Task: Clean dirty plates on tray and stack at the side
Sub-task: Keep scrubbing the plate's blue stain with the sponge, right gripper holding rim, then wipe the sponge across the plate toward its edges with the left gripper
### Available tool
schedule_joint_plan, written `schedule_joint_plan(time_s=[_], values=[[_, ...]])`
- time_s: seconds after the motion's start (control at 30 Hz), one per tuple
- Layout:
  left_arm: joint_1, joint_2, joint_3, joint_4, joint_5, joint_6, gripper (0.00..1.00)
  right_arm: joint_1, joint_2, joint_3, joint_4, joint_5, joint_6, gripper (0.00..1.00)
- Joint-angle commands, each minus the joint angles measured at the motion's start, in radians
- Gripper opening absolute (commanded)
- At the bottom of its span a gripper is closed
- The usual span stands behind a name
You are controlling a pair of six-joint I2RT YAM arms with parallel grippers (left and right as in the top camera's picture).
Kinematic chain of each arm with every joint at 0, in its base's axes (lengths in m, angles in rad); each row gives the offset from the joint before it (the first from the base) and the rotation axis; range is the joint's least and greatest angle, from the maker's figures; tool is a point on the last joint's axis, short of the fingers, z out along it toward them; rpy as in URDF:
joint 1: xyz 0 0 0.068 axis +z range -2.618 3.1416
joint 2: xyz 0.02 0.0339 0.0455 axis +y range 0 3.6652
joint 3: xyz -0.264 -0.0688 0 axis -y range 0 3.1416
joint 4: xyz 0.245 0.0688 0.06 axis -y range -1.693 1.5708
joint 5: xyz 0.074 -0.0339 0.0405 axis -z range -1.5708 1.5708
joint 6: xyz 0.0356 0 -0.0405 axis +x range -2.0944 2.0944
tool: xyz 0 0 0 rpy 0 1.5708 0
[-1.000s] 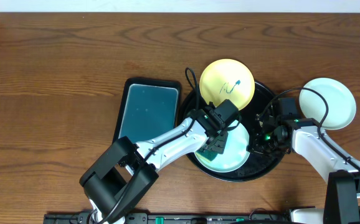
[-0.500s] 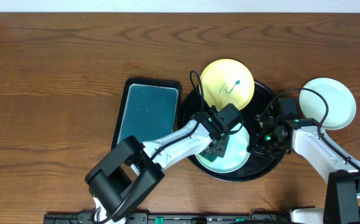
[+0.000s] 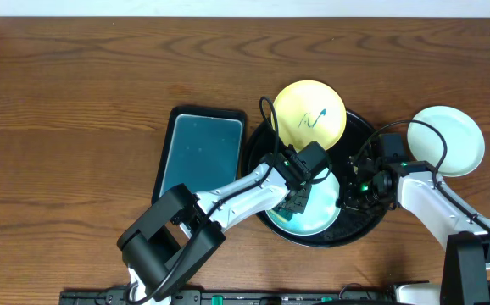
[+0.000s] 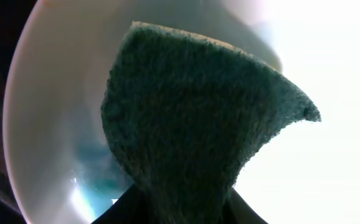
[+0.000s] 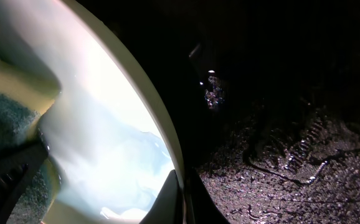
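A pale mint-white plate (image 3: 313, 213) lies in the black tray (image 3: 347, 230). My left gripper (image 3: 298, 193) is shut on a sponge (image 3: 291, 206) that rests on this plate. In the left wrist view the sponge's dark green face (image 4: 198, 118) fills the middle, over the plate's white bowl (image 4: 49, 124). My right gripper (image 3: 344, 202) is shut on the same plate's right rim (image 5: 167, 155), one finger inside and one outside. A pale yellow plate (image 3: 310, 114) with a teal scribble sits on the tray's far edge. A second mint-white plate (image 3: 446, 140) lies on the wood to the right.
A rectangular teal tray (image 3: 201, 152) with a black rim lies just left of the black tray. Cables arc over the tray's far side. The black tray's floor (image 5: 279, 124) looks wet and speckled. Brown wood tabletop (image 3: 75, 102) stretches left and back.
My left gripper's jaws have closed in on the sponge and the left arm has shifted slightly. The right gripper and the plates have not moved.
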Motion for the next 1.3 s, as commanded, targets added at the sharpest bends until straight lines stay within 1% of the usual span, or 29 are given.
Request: schedule_joint_plan(time_s=[0.0,0.47,0.6,0.73,1.07,1.17,1.27], values=[[0.001,-0.023,-0.01,-0.003,-0.01,0.005,0.32,0.0,0.005,-0.006,-0.008,0.027,-0.001,0.01],[0.001,-0.037,0.001,-0.005,-0.009,0.005,0.34,0.0,0.005,-0.006,-0.008,0.026,-0.001,0.01],[0.001,-0.04,0.018,-0.008,-0.01,0.006,0.39,0.0,0.005,-0.006,-0.009,0.026,-0.001,0.01],[0.006,-0.06,0.021,-0.008,-0.01,0.032,0.39,0.0,0.005,-0.006,-0.009,0.027,-0.001,0.01],[0.021,-0.081,0.021,-0.016,-0.009,0.032,0.39,0.0,0.005,-0.006,-0.009,0.027,-0.001,0.01],[0.021,-0.081,0.021,-0.019,-0.009,0.032,0.45,0.0,0.005,-0.006,-0.008,0.027,-0.001,0.01],[0.021,-0.081,0.021,-0.026,-0.009,0.031,0.46,0.0,0.005,-0.006,-0.009,0.027,-0.001,0.01]])
